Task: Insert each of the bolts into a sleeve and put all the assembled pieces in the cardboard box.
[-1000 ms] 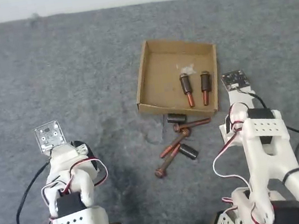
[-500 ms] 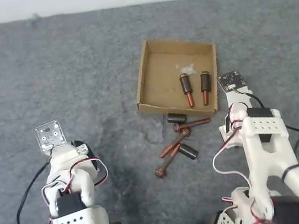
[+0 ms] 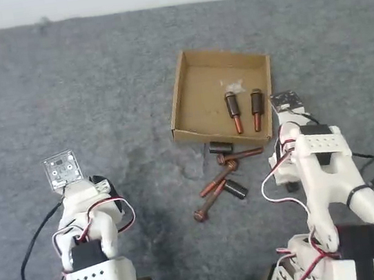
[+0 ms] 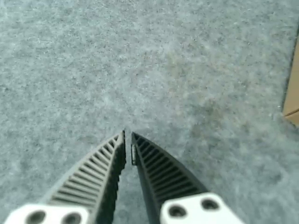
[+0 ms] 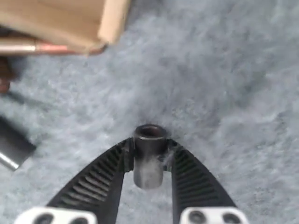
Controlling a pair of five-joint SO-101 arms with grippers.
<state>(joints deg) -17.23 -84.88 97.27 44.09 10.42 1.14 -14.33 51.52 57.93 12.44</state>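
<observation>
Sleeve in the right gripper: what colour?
The sleeve is dark grey, clearest in the right wrist view.

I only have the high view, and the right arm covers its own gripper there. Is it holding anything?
Observer: Not yet. The right gripper is part open around a sleeve.
Operator: How does the sleeve sit in it?
Observer: It stands between the open fingers, with one open end facing the wrist camera.
Operator: And the left gripper?
Observer: The left gripper is shut with nothing in it, over bare carpet.
</observation>
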